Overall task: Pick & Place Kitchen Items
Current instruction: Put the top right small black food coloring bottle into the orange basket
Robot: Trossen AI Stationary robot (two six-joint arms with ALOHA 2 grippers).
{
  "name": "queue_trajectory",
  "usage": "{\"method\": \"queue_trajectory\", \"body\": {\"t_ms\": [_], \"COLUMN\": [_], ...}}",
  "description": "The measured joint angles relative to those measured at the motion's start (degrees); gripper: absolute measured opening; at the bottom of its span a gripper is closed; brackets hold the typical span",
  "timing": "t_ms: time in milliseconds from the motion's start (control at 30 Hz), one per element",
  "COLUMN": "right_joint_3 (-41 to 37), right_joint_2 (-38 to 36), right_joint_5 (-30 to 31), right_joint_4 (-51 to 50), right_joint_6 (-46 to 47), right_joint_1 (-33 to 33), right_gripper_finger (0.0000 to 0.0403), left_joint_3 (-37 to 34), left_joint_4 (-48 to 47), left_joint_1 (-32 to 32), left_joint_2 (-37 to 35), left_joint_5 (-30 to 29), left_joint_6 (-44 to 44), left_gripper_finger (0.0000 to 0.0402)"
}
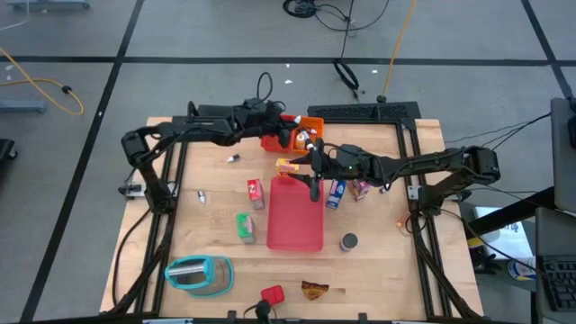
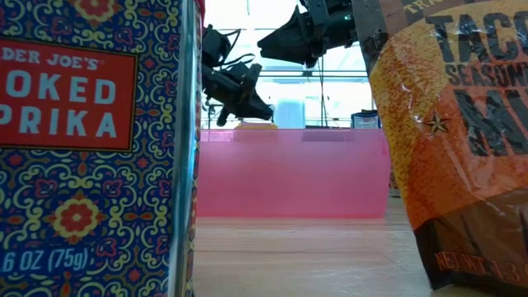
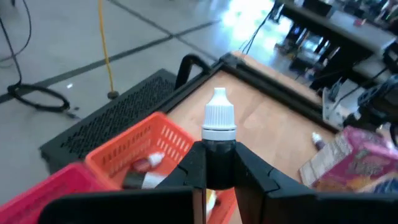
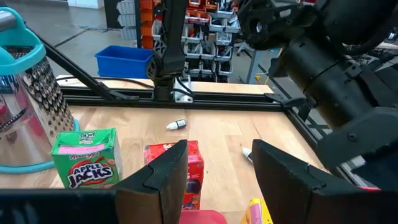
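My left gripper (image 1: 292, 126) hovers at the far middle of the table, over the orange bin (image 3: 140, 146), shut on a small dark bottle (image 3: 219, 134) with a white cap. Another small bottle (image 3: 144, 167) lies inside that bin, and a red bin (image 3: 46, 193) stands beside it. My right gripper (image 4: 217, 171) hangs open with nothing between its fingers above the far edge of the flat pink tray (image 1: 295, 216), pointing toward the table's left. Past its fingers a red box (image 4: 186, 165) and a green box (image 4: 87, 158) stand on the wood. My left gripper pinches the bottle's dark body (image 3: 219, 163) between its two fingers, just under the white collar. The fingers come from the table's left, slanting slightly down, across the bottle. The bottle stands upright, cap up, lifted clear above the orange bin.
A yellow box (image 1: 288, 165), a blue box (image 1: 336, 193), a pink packet (image 1: 362, 189) and a grey can (image 1: 349, 241) lie around the tray. A teal-handled grater (image 1: 200, 274) and two packets (image 1: 273, 294) sit near the front edge. Tiny bottles (image 1: 233, 158) lie at the left.
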Motion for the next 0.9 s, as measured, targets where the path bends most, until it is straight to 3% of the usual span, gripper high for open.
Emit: {"method": "queue_trajectory", "body": {"t_ms": [367,900], "right_joint_3": [0.0,0.0], "right_joint_2": [0.0,0.0], "right_joint_5": [0.0,0.0], "right_joint_4": [0.0,0.0], "right_joint_6": [0.0,0.0], "right_joint_1": [0.0,0.0], "right_gripper_finger": [0.0171,0.0171], "left_joint_3": [0.2,0.2], "left_joint_4": [8.2,13.1], "left_joint_1": [-1.6,-3.7], "left_joint_2": [5.0,5.1], "left_joint_5": [-0.8,-6.2], "left_joint_6": [-3.8,-3.4], "left_gripper_finger": [0.0043,0.005]}}
